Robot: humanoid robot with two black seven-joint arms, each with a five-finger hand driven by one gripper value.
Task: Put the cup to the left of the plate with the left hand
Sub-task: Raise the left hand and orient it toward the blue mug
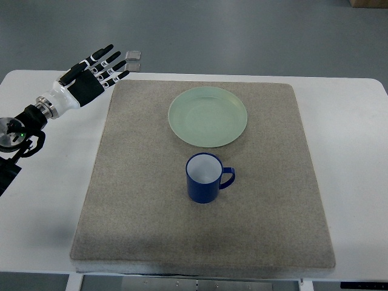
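A blue cup (204, 178) with a white inside stands upright on the grey mat (139, 200), its handle pointing right. It is just below the pale green plate (208, 116), which lies near the mat's far edge. My left hand (96, 71) hovers over the table's far left corner, beside the mat's top left corner, fingers spread and empty. It is far from the cup. The right arm is out of view.
The mat covers most of the white table (351, 133). Two small grey squares (133, 59) lie on the floor beyond the table's far edge, by my left fingertips. Bare mat lies left of the plate.
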